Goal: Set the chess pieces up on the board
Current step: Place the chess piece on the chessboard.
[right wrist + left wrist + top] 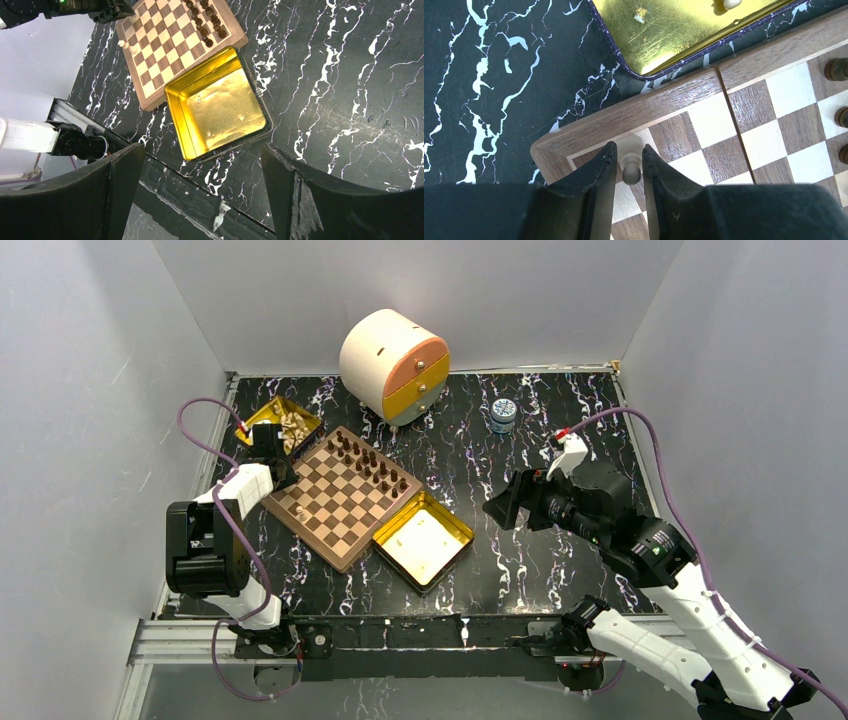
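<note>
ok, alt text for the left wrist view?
The left gripper straddles a light tan wooden pawn near the corner of the brown-and-tan checkered wooden chessboard; contact unclear. A shiny gold square tin sits beyond the corner, on the black white-veined table.

Lab: white-walled robot enclosure (120, 340)

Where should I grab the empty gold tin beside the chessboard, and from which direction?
Pinch one upright side wall of the gold tin, coming straight down, one finger inside, one outside. It lies flat, open side up, so the thin rim is the only graspable edge. The wall away from the board looks safest, nearest the open right gripper.
</note>
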You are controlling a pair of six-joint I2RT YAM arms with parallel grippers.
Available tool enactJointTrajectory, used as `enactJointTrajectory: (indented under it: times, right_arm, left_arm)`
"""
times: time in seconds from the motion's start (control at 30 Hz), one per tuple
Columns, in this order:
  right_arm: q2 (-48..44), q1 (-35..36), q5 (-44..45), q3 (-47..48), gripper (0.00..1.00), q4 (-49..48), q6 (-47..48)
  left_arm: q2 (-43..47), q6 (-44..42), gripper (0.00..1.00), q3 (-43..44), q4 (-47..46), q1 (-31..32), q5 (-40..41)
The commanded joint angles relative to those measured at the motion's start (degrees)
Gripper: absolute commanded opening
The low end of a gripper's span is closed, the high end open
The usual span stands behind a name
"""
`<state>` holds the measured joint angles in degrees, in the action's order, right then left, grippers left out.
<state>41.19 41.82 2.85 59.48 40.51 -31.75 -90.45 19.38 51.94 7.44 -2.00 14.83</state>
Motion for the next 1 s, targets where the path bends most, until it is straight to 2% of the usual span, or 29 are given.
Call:
enactJointTrajectory:
  times: [0.0,0.77,0.97]
  right_arm:
    - [-1.1,0.3,0.8,2.7,0.95,-1.2,0.1]
    - [-1.3,0.3,0.9,2.2,0.95,-1.7,0.4]
    - [-1.2,0.3,0.8,2.2,0.95,-2.1,0.4]
  left_arm:
    - [-0.1,-0.4,0.23,0.2,-0.5,0.3,1.5]
    - [-2.1,-0.7,0.16,1.5,-1.3,0.4,1.3]
    - [-1.5,-0.8,0.27,1.8,-1.0,0.4,1.6]
